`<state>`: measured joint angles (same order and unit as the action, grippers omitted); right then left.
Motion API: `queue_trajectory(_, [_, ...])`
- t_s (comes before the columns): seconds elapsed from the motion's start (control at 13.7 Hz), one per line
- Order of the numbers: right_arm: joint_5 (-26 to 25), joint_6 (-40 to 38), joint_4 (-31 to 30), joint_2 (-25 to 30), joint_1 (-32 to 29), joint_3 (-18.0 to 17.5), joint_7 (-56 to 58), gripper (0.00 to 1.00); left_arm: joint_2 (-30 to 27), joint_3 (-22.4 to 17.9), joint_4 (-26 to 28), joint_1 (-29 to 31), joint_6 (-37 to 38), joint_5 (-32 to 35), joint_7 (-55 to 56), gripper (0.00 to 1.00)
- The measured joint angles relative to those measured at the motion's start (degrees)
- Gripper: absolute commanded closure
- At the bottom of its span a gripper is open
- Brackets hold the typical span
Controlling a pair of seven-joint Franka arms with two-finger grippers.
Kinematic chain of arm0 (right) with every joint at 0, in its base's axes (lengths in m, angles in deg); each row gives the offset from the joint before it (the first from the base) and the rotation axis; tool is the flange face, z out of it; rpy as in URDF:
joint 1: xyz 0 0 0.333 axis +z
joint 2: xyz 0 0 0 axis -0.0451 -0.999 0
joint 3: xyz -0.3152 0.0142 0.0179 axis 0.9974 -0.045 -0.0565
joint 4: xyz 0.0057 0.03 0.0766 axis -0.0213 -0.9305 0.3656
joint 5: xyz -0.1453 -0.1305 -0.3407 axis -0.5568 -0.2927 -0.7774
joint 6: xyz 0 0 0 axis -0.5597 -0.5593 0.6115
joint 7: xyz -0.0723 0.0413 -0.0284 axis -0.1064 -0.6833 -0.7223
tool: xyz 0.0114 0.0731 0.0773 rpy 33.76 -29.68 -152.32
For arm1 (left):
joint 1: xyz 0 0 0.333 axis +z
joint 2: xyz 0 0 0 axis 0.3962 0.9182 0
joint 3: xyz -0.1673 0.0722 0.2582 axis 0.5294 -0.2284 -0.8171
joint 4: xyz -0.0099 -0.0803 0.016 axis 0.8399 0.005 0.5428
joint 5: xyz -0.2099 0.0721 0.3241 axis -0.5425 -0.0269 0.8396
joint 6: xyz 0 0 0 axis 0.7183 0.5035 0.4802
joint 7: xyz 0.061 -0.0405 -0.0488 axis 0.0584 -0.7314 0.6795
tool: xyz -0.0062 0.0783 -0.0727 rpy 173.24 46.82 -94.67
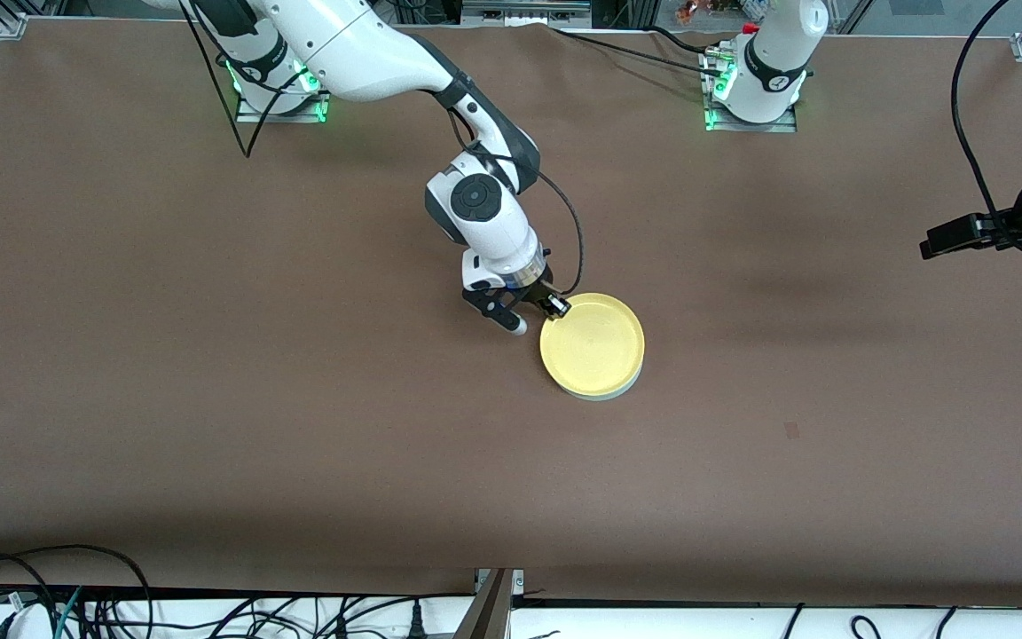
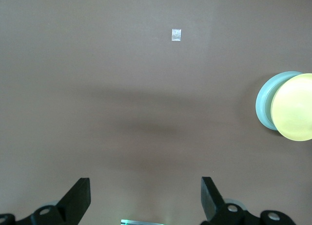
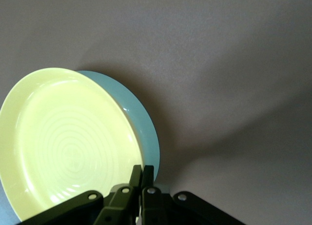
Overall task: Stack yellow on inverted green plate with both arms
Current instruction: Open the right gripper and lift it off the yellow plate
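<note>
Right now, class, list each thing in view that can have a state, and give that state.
Round pale yellow plastic plate: upright, resting on the green plate.
Round mint-green plate: beneath the yellow, on the table.
Right gripper: shut on the yellow plate's rim.
Left gripper: open, holding nothing, waiting over bare table.

yellow (image 1: 595,346) on green plate (image 1: 607,394), mid-table (image 1: 209,355)

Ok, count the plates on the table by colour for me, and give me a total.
Yellow plate: 1, lying on the green one, its rim gripped by the right pincer.
Green plate: 1, underneath, only its edge showing.
Total: 2 plates.
</note>
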<state>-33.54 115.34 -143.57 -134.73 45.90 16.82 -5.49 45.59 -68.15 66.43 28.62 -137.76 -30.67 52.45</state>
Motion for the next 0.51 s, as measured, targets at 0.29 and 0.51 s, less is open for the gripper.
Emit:
queue_trajectory(0.29, [0.0, 0.0, 1.5, -1.5, 0.4, 0.3, -0.1, 0.96, 0.0, 0.0, 0.0, 0.3, 0.0, 0.0, 0.0, 0.00])
queue_trajectory(0.51, [0.0, 0.6, 2.1, -2.0, 0.5, 0.4, -0.3, 0.03, 0.0, 0.0, 0.0, 0.3, 0.0, -0.1, 0.0, 0.00])
